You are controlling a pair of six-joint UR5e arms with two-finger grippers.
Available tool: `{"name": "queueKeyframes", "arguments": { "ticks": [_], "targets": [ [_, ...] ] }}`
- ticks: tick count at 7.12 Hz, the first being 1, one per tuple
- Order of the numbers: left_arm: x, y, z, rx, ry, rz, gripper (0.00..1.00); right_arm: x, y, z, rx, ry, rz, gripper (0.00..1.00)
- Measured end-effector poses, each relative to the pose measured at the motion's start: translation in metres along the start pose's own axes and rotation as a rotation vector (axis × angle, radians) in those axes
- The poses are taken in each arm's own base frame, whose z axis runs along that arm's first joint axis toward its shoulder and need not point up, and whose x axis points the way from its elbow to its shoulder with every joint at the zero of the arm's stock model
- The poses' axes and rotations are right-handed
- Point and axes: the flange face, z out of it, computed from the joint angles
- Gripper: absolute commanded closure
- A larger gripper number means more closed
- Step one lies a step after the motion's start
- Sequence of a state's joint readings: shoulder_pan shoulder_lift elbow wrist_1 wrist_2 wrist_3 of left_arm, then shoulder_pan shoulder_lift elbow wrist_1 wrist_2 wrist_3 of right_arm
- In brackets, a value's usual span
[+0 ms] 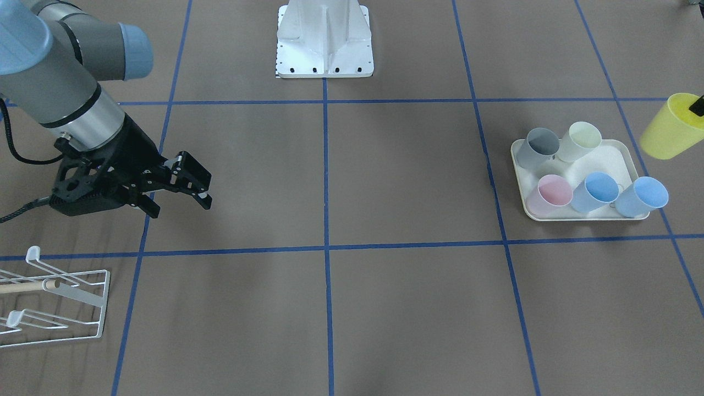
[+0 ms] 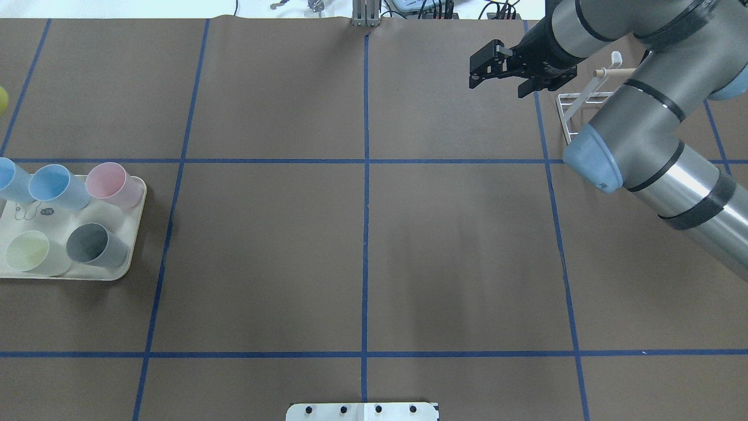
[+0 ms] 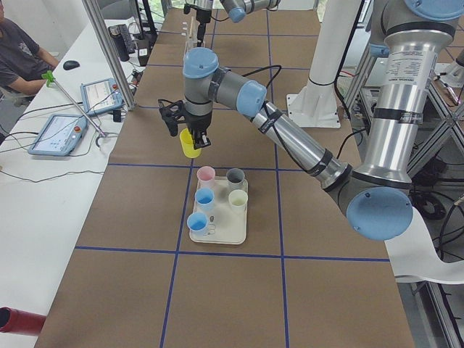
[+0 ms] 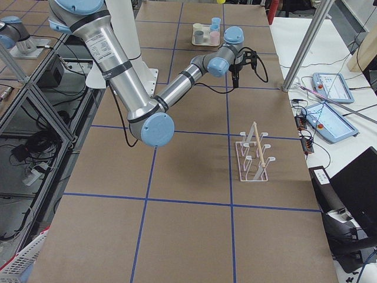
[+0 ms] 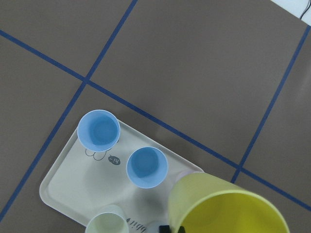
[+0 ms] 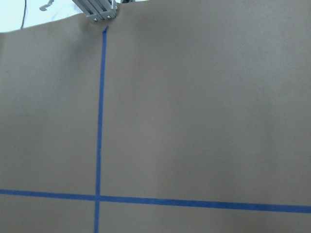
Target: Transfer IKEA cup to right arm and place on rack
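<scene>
Hanging mouth-up, axis near vertical, the yellow-green plastic cup (image 3: 190, 145) is rim-clamped in the left pincer (image 3: 196, 136) above the brown blue-taped bench (image 1: 412, 176); right pincer (image 1: 181, 206) parted.

Yellow cup (image 1: 674, 129) tilted, aloft beside tray (image 1: 608, 157); white wire rack (image 1: 55, 297) standing, well apart.
</scene>
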State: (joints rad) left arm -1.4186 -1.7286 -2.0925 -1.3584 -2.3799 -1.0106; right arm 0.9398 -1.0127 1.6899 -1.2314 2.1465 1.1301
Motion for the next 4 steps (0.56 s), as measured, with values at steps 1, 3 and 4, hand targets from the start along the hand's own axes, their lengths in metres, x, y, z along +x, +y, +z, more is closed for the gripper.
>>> {"name": "queueKeyframes", "arguments": {
  "ticks": [1, 3, 4],
  "targets": [
    [0.020, 0.007, 0.011, 0.010, 0.058, -0.042, 1.00, -0.008, 0.007, 0.018, 0.042, -0.074, 0.059, 0.00],
    [0.060, 0.039, 0.038, 0.018, 0.186, -0.149, 1.00, -0.020, 0.017, 0.026, 0.091, -0.204, 0.179, 0.00],
    [0.081, 0.063, 0.054, 0.022, 0.266, -0.210, 1.00, -0.028, 0.021, 0.025, 0.113, -0.263, 0.232, 0.00]
  ]
}}
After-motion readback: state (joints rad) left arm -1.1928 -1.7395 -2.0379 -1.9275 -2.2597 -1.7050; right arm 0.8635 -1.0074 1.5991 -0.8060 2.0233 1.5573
